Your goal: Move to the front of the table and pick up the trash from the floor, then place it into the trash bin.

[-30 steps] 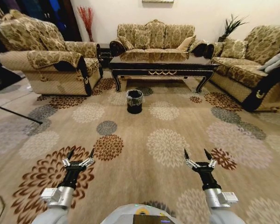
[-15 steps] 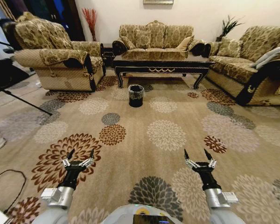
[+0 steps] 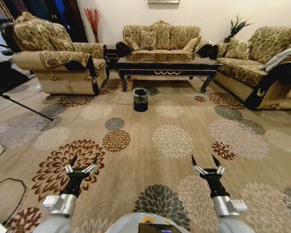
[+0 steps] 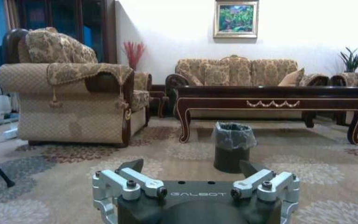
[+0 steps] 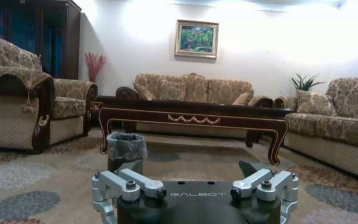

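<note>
Reading: the word GALBOT is on each claw's black base, seen in both wrist views.
Trash bin (image 3: 141, 99): small and black, upper middle of the head view – a clear bag lines it, just in front of the table (image 3: 167, 64).
Left gripper (image 3: 82, 162): lower left, fingers spread wide, holding nothing.
Right gripper (image 3: 205, 162): lower right – wide open, holding nothing, low over the flowered carpet (image 3: 172, 141).

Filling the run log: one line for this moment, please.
phase: approach | left gripper: open, empty | right gripper: open, empty | trash bin: on carpet before table
</note>
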`<state>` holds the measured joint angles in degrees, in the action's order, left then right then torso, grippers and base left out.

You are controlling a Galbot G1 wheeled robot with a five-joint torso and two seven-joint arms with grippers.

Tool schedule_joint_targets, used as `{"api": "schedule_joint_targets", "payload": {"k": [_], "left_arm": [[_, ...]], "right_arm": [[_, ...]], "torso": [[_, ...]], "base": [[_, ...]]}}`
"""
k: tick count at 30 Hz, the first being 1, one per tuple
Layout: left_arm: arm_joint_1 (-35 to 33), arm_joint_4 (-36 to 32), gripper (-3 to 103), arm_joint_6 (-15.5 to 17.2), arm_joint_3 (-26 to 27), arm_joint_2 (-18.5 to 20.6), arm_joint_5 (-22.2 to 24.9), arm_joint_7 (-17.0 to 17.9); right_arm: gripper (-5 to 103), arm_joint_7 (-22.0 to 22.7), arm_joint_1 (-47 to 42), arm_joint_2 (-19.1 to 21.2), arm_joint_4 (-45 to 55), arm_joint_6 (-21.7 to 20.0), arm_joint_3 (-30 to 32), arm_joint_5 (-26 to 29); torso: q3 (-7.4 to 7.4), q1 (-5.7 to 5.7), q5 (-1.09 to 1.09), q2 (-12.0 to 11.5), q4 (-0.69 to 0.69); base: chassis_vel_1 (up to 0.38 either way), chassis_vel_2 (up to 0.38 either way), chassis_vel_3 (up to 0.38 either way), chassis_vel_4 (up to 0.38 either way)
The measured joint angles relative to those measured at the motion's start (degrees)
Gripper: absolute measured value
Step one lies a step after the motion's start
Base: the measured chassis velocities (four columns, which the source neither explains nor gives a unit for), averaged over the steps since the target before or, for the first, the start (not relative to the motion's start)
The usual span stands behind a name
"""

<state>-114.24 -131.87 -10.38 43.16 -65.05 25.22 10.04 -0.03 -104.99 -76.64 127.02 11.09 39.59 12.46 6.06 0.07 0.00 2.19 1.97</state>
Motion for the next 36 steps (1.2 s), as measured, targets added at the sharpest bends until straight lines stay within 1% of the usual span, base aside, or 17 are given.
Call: {"api": "schedule_joint_targets", "payload": {"k": [1, 4, 5, 9, 10, 12, 14, 15, 17, 19, 20, 25, 27, 33, 36], "left_arm": [[0.0, 0.0, 100, 0.0, 0.0, 0.0, 0.0, 0.0], [0.0, 0.0, 100, 0.0, 0.0, 0.0, 0.0, 0.0], [0.0, 0.0, 100, 0.0, 0.0, 0.0, 0.0, 0.0], [0.0, 0.0, 100, 0.0, 0.0, 0.0, 0.0, 0.0], [0.0, 0.0, 100, 0.0, 0.0, 0.0, 0.0, 0.0], [0.0, 0.0, 100, 0.0, 0.0, 0.0, 0.0, 0.0], [0.0, 0.0, 100, 0.0, 0.0, 0.0, 0.0, 0.0], [0.0, 0.0, 100, 0.0, 0.0, 0.0, 0.0, 0.0], [0.0, 0.0, 100, 0.0, 0.0, 0.0, 0.0, 0.0], [0.0, 0.0, 100, 0.0, 0.0, 0.0, 0.0, 0.0], [0.0, 0.0, 100, 0.0, 0.0, 0.0, 0.0, 0.0], [0.0, 0.0, 100, 0.0, 0.0, 0.0, 0.0, 0.0], [0.0, 0.0, 100, 0.0, 0.0, 0.0, 0.0, 0.0], [0.0, 0.0, 100, 0.0, 0.0, 0.0, 0.0, 0.0], [0.0, 0.0, 100, 0.0, 0.0, 0.0, 0.0, 0.0]], "right_arm": [[100, 0.0, 0.0, 0.0, 0.0, 0.0, 0.0, 0.0], [100, 0.0, 0.0, 0.0, 0.0, 0.0, 0.0, 0.0], [100, 0.0, 0.0, 0.0, 0.0, 0.0, 0.0, 0.0], [100, 0.0, 0.0, 0.0, 0.0, 0.0, 0.0, 0.0], [100, 0.0, 0.0, 0.0, 0.0, 0.0, 0.0, 0.0], [100, 0.0, 0.0, 0.0, 0.0, 0.0, 0.0, 0.0], [100, 0.0, 0.0, 0.0, 0.0, 0.0, 0.0, 0.0], [100, 0.0, 0.0, 0.0, 0.0, 0.0, 0.0, 0.0], [100, 0.0, 0.0, 0.0, 0.0, 0.0, 0.0, 0.0], [100, 0.0, 0.0, 0.0, 0.0, 0.0, 0.0, 0.0], [100, 0.0, 0.0, 0.0, 0.0, 0.0, 0.0, 0.0], [100, 0.0, 0.0, 0.0, 0.0, 0.0, 0.0, 0.0], [100, 0.0, 0.0, 0.0, 0.0, 0.0, 0.0, 0.0], [100, 0.0, 0.0, 0.0, 0.0, 0.0, 0.0, 0.0], [100, 0.0, 0.0, 0.0, 0.0, 0.0, 0.0, 0.0]], "torso": [[0.0, 0.0, 0.0, 0.0, 0.0], [0.97, 0.07, 0.0, 1.0, 0.0], [0.97, 0.07, 0.0, 1.0, 0.0], [1.96, 0.27, 0.0, 2.2, 0.0], [1.96, 0.27, 0.0, 2.2, 0.0], [2.62, 0.36, 0.0, 3.0, 0.0], [2.77, 0.39, 0.0, 3.1, 0.0], [3.16, 0.51, 0.0, 3.6, 0.0], [3.25, 0.54, 0.0, 3.8, 0.0], [3.89, 0.69, 0.0, 4.5, 0.0], [3.89, 0.69, 0.0, 4.5, 0.0], [5.13, 0.95, 0.0, 6.1, 0.0], [5.24, 1.0, 0.0, 6.2, 0.0], [6.45, 1.38, 0.0, 7.8, 0.0], [6.77, 1.49, 0.0, 8.2, 0.0]], "base": [[0.0, 0.0, 0.0, 0.0], [0.0, 0.0, 0.0, 0.0], [0.0, 0.0, 0.0, 0.0], [0.0, 0.0, 0.0, 0.0], [0.0, 0.0, 0.0, 0.0], [0.0, 0.0, 0.0, 0.0], [0.0, 0.0, 0.0, 0.0], [0.0, 0.0, 0.0, 0.0], [0.0, 0.0, 0.0, 0.0], [0.0, 0.0, 0.0, 0.0], [0.0, 0.0, 0.0, 0.0], [0.0, 0.0, 0.0, 0.0], [0.0, 0.0, 0.0, 0.0], [0.0, 0.0, 0.0, 0.0], [0.0, 0.0, 0.0, 0.0]]}}
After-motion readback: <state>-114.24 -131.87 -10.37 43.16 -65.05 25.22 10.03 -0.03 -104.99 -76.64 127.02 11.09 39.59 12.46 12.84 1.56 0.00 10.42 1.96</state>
